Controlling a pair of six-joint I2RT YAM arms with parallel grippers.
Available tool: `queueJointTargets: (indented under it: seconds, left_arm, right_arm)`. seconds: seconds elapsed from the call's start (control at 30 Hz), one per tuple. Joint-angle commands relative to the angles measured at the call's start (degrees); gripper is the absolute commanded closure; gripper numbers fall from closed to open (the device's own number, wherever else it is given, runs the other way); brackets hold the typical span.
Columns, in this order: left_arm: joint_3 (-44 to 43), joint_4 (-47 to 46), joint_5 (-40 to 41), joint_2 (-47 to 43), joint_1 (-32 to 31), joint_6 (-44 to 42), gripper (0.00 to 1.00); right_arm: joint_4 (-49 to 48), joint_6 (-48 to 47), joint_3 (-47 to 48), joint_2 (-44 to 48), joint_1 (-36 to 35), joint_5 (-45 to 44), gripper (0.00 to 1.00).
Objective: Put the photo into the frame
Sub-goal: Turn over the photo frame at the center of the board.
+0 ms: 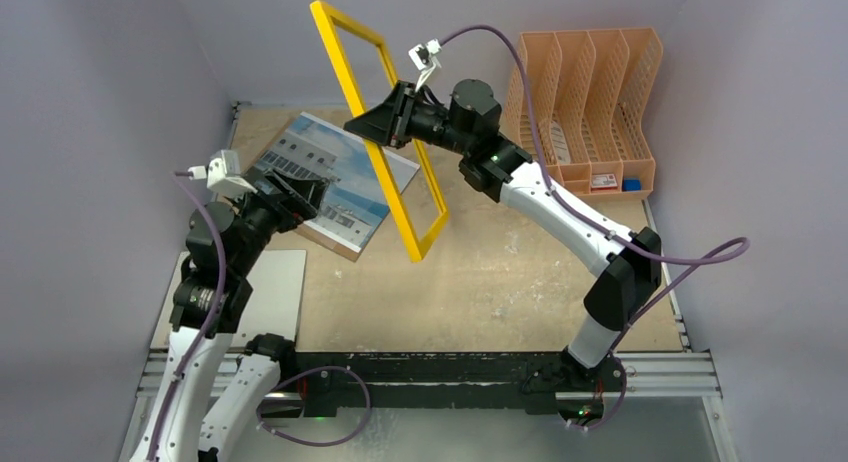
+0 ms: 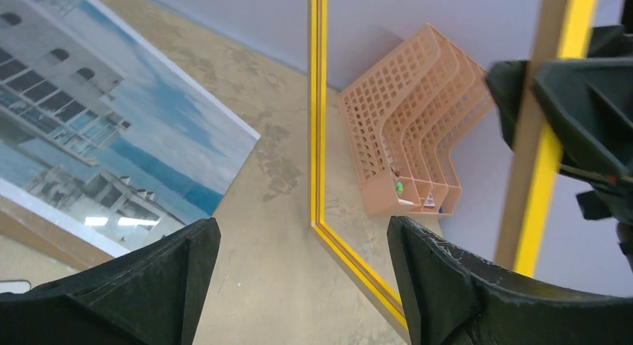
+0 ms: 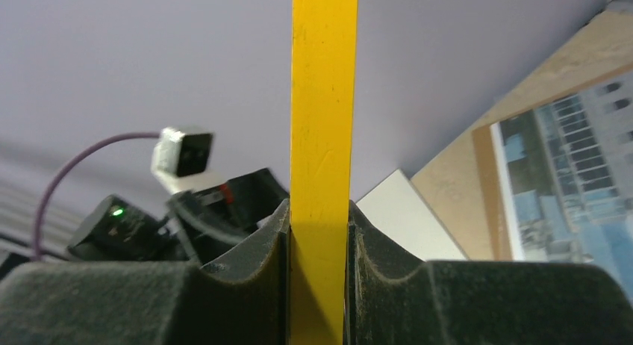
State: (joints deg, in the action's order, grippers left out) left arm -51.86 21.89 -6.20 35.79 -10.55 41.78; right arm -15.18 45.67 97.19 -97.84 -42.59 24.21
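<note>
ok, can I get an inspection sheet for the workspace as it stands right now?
Surface: tan tabletop, worn and stained; no spills seen.
Job's things: photo lies face up on a brown backing board; frame, yellow, is lifted on edge and tilted, with no photo in it.
Clutter: grey-white panel at left; peach file rack back right, small items inside.
End effectors: right end effector shut on one rail of the frame; left end effector open, empty, by the photo.
Cables: purple cables loop free from the wrist cameras; no snag seen.
Surroundings: plain lilac walls; nothing else seen.
</note>
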Motion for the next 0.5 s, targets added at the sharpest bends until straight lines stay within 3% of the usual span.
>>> queueJointTargets:
  seconds: [0.0, 0.2, 0.47]
  left_arm:
    - [4.99, -3.19, 3.47, 3.39, 0.00, 6.44, 0.12]
    - [14.19, -24.89, -7.89, 15.19, 0.00, 13.81, 0.05]
    - [16.46, -37.29, -9.92, 27.98, 0.00, 12.46, 0.04]
  right_arm:
    - [-10.88, 6.62, -2.02, 4.49, 0.43, 10.00, 0.85]
    - [-20.51, 18.32, -6.80, 5.80, 0.79, 15.98, 0.85]
    - [-29.54, 30.63, -11.34, 5.70, 0.84, 18.15, 0.88]
